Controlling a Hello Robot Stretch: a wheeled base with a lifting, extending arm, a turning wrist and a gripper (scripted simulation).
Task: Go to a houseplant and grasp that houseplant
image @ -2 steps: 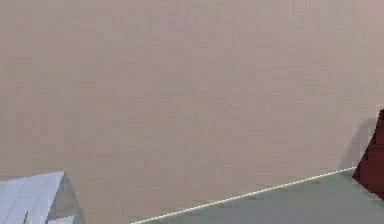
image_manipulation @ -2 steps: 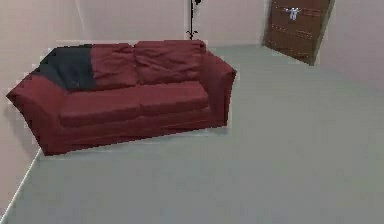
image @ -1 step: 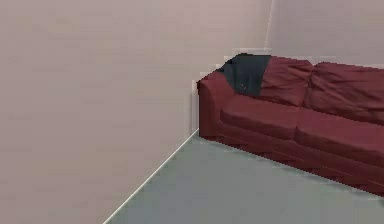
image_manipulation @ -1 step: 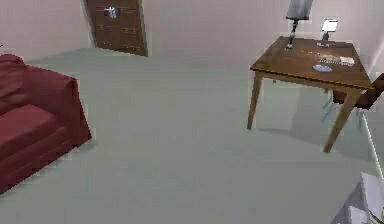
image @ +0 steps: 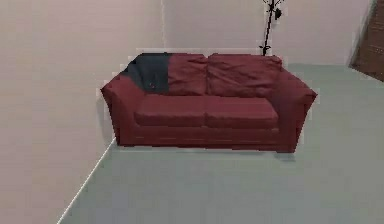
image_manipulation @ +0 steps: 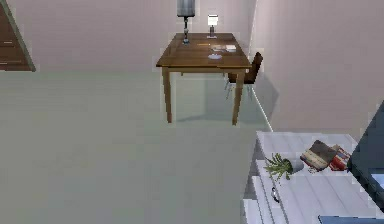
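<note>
White shelf unit (image_manipulation: 300, 190) sits nearest, at the arm side view's bottom right. Red sofa (image: 205, 100) stands ahead against the wall. Wooden table (image_manipulation: 200, 60) is farther out, chair (image_manipulation: 250, 70) beside it. Houseplant (image_manipulation: 280, 166): small, green, on the shelf unit near books (image_manipulation: 320, 155). Gripper state: can't tell.

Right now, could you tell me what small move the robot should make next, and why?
Probably a short reverse of the base. The plant sits on a white shelf at the arm side view's lower right, while a sofa stands ahead; backing up should bring the plant in line with the arm's reach.
</note>
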